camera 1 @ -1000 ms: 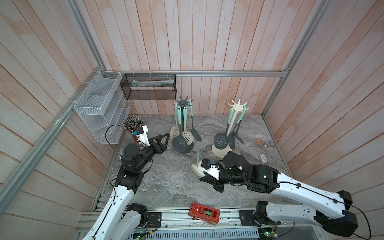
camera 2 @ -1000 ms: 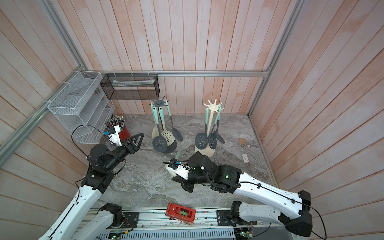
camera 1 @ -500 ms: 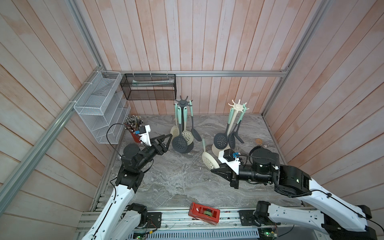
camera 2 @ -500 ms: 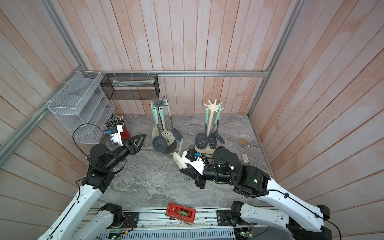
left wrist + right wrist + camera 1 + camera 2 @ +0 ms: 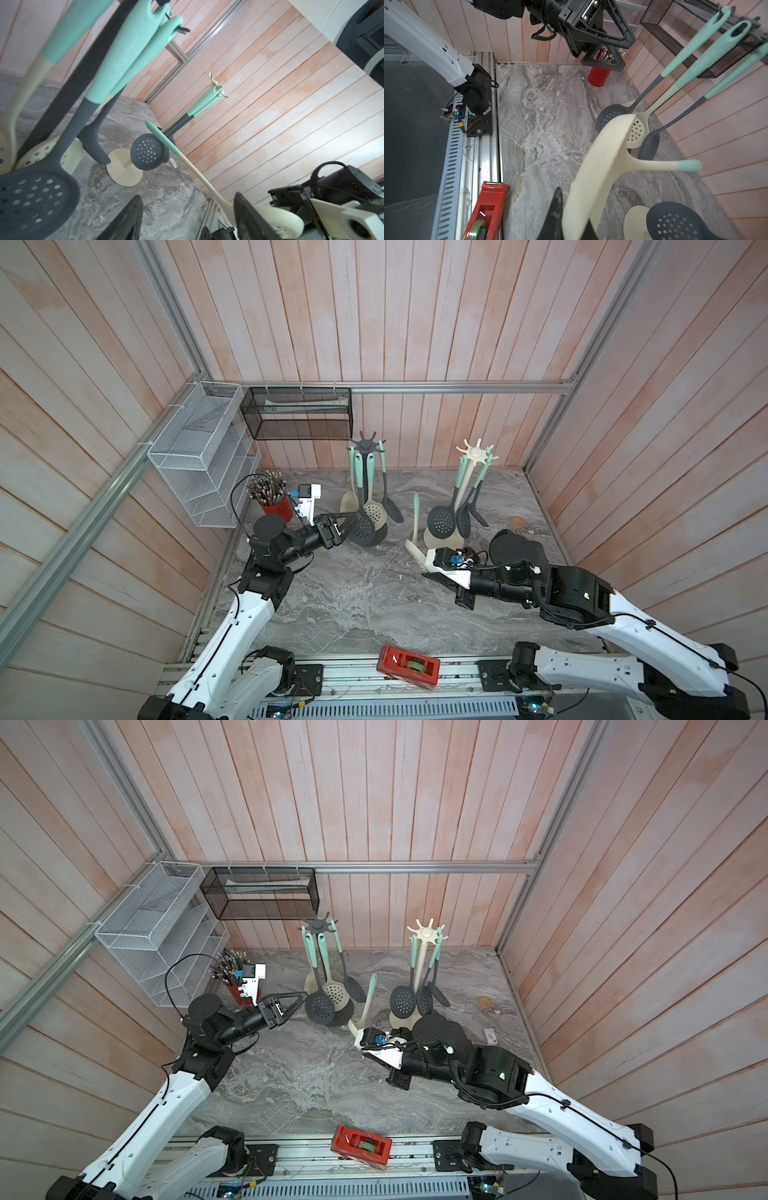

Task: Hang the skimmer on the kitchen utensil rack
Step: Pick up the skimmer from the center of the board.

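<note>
Tape dispenser (image 5: pixel 408 662), red plastic, sits on the near rail (image 5: pixel 353 674); just beyond, the right gripper (image 5: pixel 420 563) is clamped tight on the perforated bowl of the cream silicone skimmer (image 5: pixel 415 518), held over the grey marble tabletop (image 5: pixel 353 605). Its mint-tipped handle tips up between the two stands, hooked on neither. Further back the left gripper (image 5: pixel 348 522) hangs spread wide, grasping nothing, beside a dark perforated skimmer (image 5: pixel 362 527) on the dark grey utensil rack (image 5: pixel 365 445), the cream utensil rack (image 5: pixel 476 452) alongside.

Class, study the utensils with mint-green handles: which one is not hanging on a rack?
The cream skimmer held by the right gripper; every other utensil hangs from the dark rack or the cream rack.
</note>
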Robot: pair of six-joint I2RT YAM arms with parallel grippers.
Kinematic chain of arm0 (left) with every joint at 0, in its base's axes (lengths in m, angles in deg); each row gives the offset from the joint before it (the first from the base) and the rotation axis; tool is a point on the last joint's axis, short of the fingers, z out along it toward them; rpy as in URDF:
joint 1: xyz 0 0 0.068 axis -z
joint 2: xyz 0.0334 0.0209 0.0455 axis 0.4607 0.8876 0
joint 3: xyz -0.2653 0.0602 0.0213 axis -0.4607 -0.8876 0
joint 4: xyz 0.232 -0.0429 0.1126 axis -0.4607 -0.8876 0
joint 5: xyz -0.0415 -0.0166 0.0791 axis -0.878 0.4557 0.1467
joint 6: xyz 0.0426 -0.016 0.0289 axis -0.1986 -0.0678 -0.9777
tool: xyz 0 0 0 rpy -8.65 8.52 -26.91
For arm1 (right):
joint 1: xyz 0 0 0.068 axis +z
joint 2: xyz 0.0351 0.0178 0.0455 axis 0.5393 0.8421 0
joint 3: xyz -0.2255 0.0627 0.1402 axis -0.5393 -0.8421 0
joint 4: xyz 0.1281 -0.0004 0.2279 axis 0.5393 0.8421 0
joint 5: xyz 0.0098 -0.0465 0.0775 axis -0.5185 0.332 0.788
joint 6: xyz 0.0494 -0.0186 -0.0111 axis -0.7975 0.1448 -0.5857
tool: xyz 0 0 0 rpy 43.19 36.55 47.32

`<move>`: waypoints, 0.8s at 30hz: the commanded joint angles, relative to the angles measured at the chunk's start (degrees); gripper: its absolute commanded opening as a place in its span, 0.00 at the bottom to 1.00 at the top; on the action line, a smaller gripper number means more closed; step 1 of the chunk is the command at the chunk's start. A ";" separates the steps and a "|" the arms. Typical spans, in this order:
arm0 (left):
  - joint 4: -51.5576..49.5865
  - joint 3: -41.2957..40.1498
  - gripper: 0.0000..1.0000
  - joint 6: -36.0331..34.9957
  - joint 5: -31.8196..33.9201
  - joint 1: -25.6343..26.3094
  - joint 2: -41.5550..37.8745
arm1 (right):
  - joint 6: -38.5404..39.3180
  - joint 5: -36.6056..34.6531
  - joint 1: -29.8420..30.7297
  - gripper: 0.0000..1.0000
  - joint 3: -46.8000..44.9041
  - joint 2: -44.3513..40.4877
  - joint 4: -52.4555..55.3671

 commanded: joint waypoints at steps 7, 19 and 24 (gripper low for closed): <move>2.58 0.52 0.72 7.13 2.78 12.49 4.81 | 8.92 5.62 0.85 0.00 2.49 -2.01 2.43; 14.48 1.58 0.71 15.41 4.87 17.63 18.13 | 10.17 12.29 0.88 0.00 -1.08 -2.60 5.66; 14.51 2.76 0.70 15.48 6.43 19.21 21.46 | 9.88 12.68 0.88 0.00 -2.42 -3.78 4.64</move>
